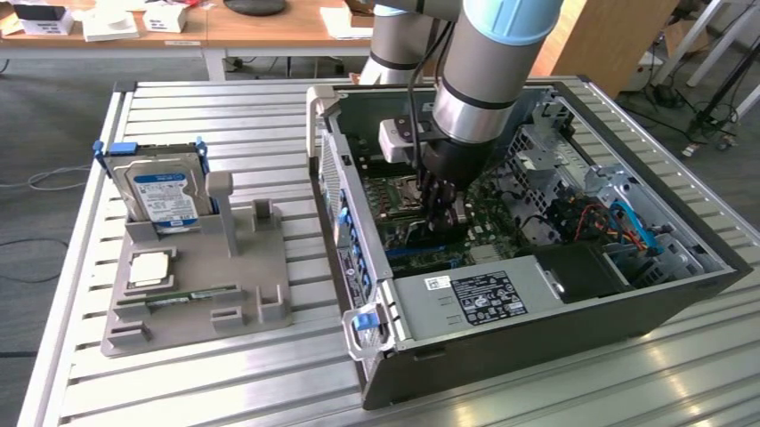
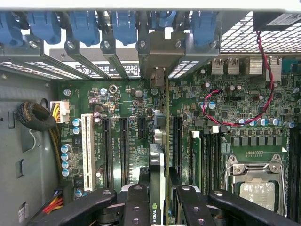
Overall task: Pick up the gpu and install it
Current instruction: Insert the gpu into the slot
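gripping the gpu (image 2: 159, 169) edge-on, jaws among motherboard (image 2: 127, 108) slots, red cable (image 2: 235, 123) and blue latches (image 2: 124, 26) nearby

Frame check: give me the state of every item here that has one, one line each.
gpu: held edge-on in the pincer, down over the motherboard slots, bracket at the rear slot opening.
pincer: shut on the gpu, inside the case.
computer case: side panel off, interior exposed.
hard drive: upright in the grey holder, outside the case.
grey holder: one post slot empty.
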You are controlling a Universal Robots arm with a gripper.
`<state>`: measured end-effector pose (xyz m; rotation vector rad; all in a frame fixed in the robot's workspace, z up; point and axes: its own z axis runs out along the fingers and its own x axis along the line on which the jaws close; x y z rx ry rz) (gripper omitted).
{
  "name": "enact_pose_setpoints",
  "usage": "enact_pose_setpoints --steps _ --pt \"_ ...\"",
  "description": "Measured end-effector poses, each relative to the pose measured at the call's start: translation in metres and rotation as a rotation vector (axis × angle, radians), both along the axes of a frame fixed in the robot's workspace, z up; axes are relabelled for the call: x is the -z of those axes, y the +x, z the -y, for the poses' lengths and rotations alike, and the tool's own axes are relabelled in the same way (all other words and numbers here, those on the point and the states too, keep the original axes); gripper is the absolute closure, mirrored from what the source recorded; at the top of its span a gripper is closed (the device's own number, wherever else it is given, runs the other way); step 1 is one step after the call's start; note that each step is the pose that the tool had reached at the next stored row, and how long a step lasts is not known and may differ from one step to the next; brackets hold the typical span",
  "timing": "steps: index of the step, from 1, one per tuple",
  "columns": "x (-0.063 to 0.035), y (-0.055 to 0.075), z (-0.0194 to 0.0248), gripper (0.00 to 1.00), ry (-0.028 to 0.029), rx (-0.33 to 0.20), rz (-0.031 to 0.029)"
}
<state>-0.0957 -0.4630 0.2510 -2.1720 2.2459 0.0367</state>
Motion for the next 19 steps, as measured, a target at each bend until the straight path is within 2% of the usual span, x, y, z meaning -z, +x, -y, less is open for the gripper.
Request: enact_pose_setpoints --steps 19 --pt "0.0005 0.0 0.0 0.73 0.0001 0.0 -0.0001"
